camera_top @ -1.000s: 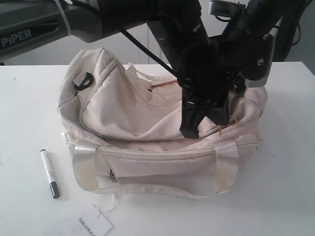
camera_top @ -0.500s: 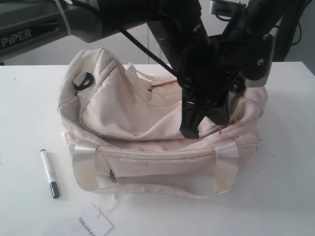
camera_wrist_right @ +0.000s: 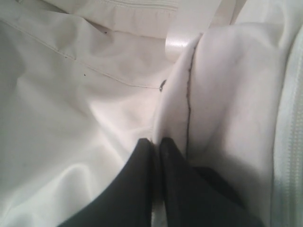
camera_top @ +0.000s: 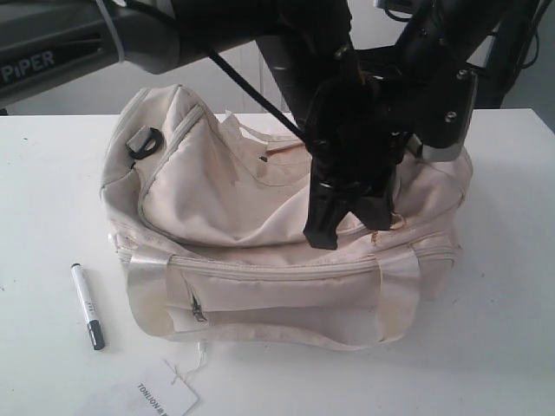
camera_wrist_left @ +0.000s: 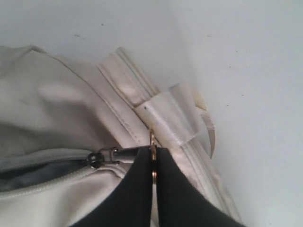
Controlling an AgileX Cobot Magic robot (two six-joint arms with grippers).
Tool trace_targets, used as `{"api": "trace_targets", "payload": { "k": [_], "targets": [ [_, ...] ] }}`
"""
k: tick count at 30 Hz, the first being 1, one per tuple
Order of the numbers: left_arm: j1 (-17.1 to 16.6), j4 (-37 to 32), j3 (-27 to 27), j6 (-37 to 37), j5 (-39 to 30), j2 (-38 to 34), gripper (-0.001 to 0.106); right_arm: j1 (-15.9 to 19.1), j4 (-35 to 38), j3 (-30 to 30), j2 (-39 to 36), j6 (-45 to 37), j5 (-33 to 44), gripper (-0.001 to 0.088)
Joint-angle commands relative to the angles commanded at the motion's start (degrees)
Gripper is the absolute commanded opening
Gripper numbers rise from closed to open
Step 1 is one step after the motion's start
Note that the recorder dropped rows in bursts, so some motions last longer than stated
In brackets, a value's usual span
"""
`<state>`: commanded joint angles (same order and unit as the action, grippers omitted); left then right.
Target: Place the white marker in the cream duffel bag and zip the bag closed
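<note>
Fingers [camera_wrist_left: 138,191] of your left gripper [camera_wrist_left: 154,151] clamp the zipper pull [camera_wrist_left: 152,144]; your right gripper [camera_wrist_right: 155,143] pinches a fold of the cream duffel bag [camera_top: 225,204]; the white marker [camera_top: 88,306] lies on the table [camera_top: 494,347].

"PiPER" on arm [camera_top: 52,54]; "TONLION" on tag [camera_top: 170,399]

Cream duffel bag [camera_top: 225,199] on the white counter [camera_top: 494,347], white marker [camera_top: 88,306] outside it.
Bag stands on its base but slumped, top panel sagging. Long side faces front, with its front pocket zip shut and shiny handle straps. Black strap ring at the far-left end. Main zip shows a dark gap on one side of the slider, with the gold zip pull [camera_wrist_left: 153,150] just beyond it. Marker lies flat near the bag's front-left corner, not touching it, black cap toward the near edge.
</note>
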<state>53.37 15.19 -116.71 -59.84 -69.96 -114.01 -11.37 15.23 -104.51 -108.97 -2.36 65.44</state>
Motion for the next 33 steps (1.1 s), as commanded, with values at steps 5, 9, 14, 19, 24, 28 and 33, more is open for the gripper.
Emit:
{"api": "trace_targets", "payload": {
  "k": [5,9,14,19,24,28,33],
  "targets": [
    [0.00,1.15,0.00,0.00,0.00,0.00,0.000,0.00,0.11,0.00,0.00,0.00,-0.08,0.0000],
    [0.00,1.15,0.00,3.50,0.00,0.00,0.000,0.00,0.11,0.00,0.00,0.00,-0.08,0.0000],
    [0.00,1.15,0.00,9.70,0.00,0.00,0.000,0.00,0.11,0.00,0.00,0.00,-0.21,0.0000],
    [0.00,1.15,0.00,17.33,0.00,0.00,0.000,0.00,0.11,0.00,0.00,0.00,-0.33,0.0000],
    [0.00,1.15,0.00,25.83,0.00,0.00,0.000,0.00,-0.13,0.00,0.00,0.00,-0.82,0.0000],
    [0.00,2.10,0.00,24.98,0.00,0.00,0.000,0.12,-0.13,0.00,0.00,0.00,-0.84,0.0000],
    [1.55,-0.13,0.00,14.13,0.00,0.00,0.000,0.98,-0.13,0.00,0.00,0.00,-0.84,0.0000]
  ]
}}
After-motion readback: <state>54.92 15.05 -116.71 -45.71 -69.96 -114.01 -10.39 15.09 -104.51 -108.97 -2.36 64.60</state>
